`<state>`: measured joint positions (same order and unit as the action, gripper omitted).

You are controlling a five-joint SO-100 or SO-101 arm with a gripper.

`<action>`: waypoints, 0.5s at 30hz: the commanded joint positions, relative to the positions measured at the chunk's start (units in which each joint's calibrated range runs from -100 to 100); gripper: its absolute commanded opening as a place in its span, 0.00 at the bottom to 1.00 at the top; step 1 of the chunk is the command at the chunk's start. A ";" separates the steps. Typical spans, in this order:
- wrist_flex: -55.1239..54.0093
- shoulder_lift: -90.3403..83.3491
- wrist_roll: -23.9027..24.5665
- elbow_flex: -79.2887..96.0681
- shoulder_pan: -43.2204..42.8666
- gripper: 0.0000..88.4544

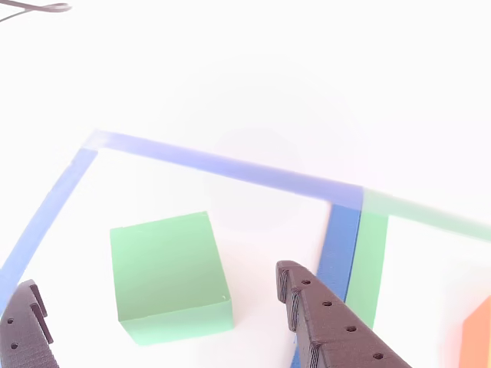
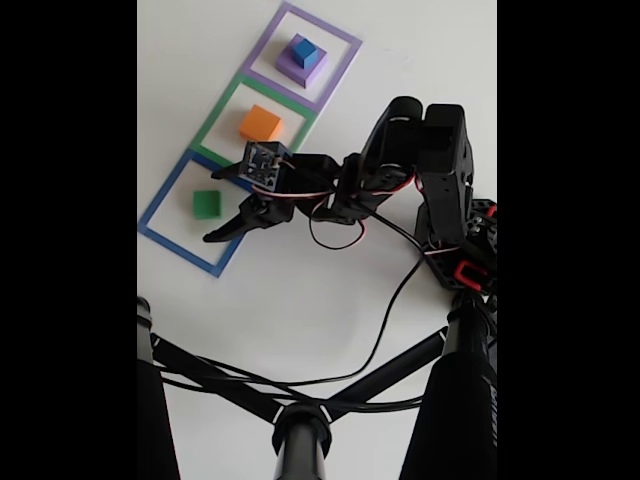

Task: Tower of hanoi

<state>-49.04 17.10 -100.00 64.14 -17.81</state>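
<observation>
From the other view I look down past my gripper (image 1: 157,307) with its two dark fingers (image 1: 330,322) spread wide at the bottom edge, the green cube (image 1: 170,276) sitting on the white table (image 1: 253,69) between them, touched by neither. The cube lies inside the blue outline (image 1: 230,165); a strip of the green outline (image 1: 372,261) runs just right of it, and a corner of the orange cube (image 1: 479,333) shows at the far right. In the fixed view my arm (image 2: 400,170) reaches leftward from its base, bent at the elbow, the gripper (image 2: 218,208) hanging over the blue outline's (image 2: 165,245) right side with fingers parted and holding nothing. The green cube (image 2: 206,204) sits in that square, between the fingertips. The orange cube (image 2: 261,124) rests in the green outline (image 2: 215,115), and the small blue cube (image 2: 302,48) sits atop the purple slab (image 2: 300,68) inside the purple outline (image 2: 345,40).
</observation>
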 commanded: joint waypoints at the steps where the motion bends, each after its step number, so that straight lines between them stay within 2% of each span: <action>1: -1.73 -0.26 0.00 -2.05 -0.89 0.38; 15: -2.14 0.79 0.00 -2.32 -2.62 0.23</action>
<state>-49.68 18.28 -100.00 63.53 -19.85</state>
